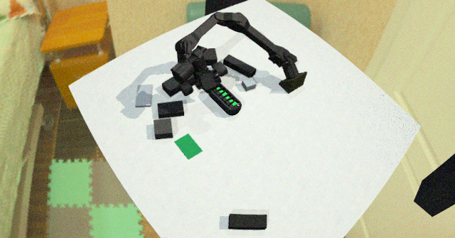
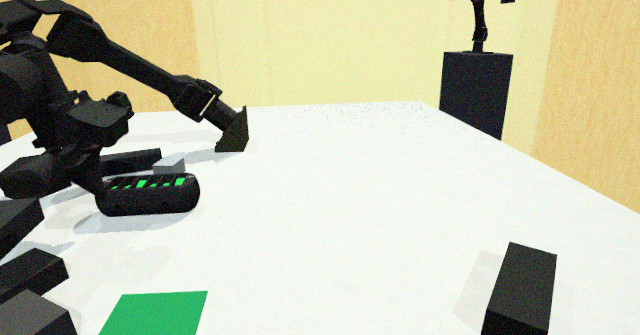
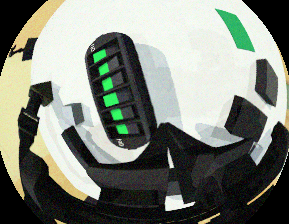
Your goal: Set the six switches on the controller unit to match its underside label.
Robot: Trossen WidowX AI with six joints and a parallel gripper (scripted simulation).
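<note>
Six switches on the controller unit (image 1: 225, 100), and from here every one shows its green end lit along the top. The unit sits flat on its base on the white bench (image 1: 302, 153), close to a small grey cube (image 1: 249, 84) and a long dark block (image 1: 239, 65). The gripper (image 3: 169, 175) hangs right at the unit's near end, fingers pinched fully together with nothing between them, looking set to poke or nudge, I'd say.

Here's the worry: the label is on the underside, unseen, so pressing any rocker now would be guesswork. If the plan is to tip the unit, a narrow closed tip pushing on that rounded end could make it skid along the bench instead of rolling over, out into the open space. The arm is also folded low over a cluster of dark modules (image 1: 170, 109), so any sweep could drag one of them along. And a push from above might flip a rocker by accident before the label is ever read.
</note>
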